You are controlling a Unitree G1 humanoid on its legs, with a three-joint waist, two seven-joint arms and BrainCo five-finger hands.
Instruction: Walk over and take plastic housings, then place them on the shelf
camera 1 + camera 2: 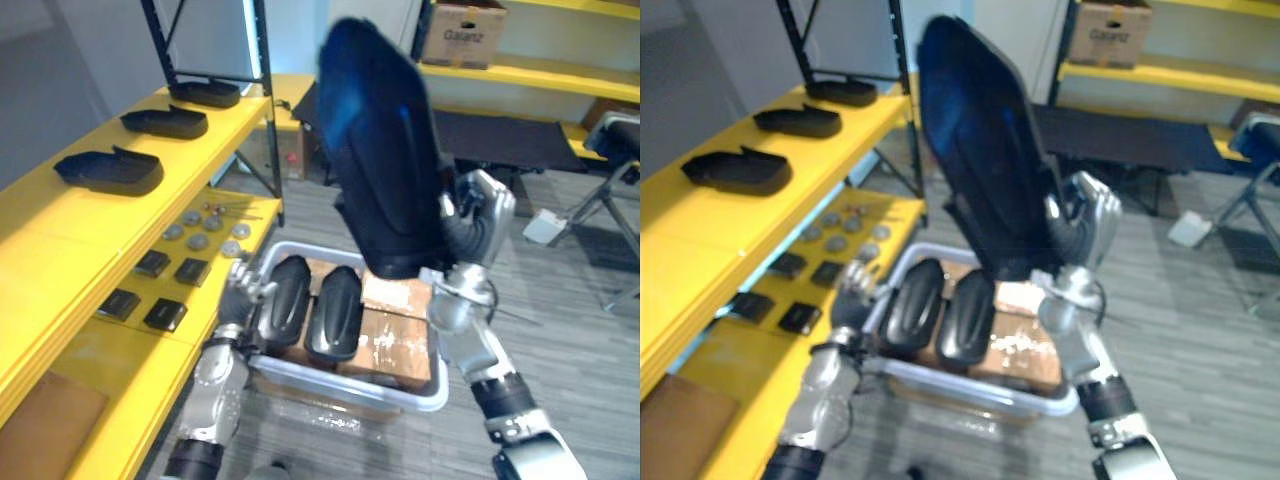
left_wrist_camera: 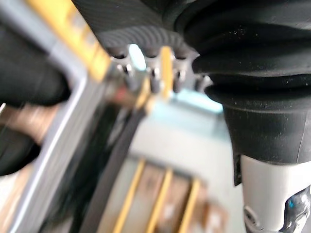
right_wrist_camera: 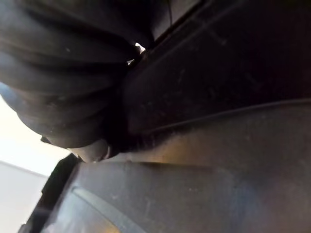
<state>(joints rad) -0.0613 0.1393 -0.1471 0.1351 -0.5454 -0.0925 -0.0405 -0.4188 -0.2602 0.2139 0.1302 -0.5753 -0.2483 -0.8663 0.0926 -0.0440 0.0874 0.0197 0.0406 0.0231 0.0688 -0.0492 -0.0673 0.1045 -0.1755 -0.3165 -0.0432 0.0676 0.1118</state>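
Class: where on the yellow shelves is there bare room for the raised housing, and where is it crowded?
Free: top shelf, nearer than the nearest housing. Gaps between housings look narrow. Crowded: lower shelf, with discs and black squares.

A large black housing (image 1: 385, 150) was held up, tilted, by the right hand (image 1: 478, 225), clasped at its lower end above a grey bin (image 1: 425, 398). Two more housings (image 1: 333, 312) were laid side by side in the bin, with the left hand (image 1: 240, 292) set at its rim. Three further housings (image 1: 165, 122) were spaced along the yellow shelf (image 1: 60, 230).
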